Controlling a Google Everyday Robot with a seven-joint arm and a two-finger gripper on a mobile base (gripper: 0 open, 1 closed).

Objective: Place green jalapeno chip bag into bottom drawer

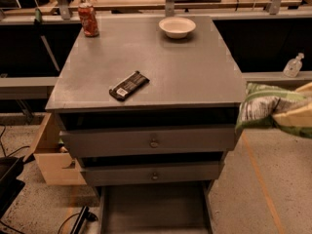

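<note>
The green jalapeno chip bag, crinkly light green with a white panel, hangs in the air just off the cabinet's right side, a little higher than the cabinet top, near its front. My gripper is at the right edge of the view, shut on the bag; only its tan fingers show, the arm is out of view. The bottom drawer is pulled out at the foot of the cabinet, a shallow grey tray with a bare floor, below and to the left of the bag.
On the cabinet top lie a flat black wrapped bar, a white bowl and a red can. Two upper knobbed drawers are closed. A cardboard box stands at the left, a small bottle on the right shelf.
</note>
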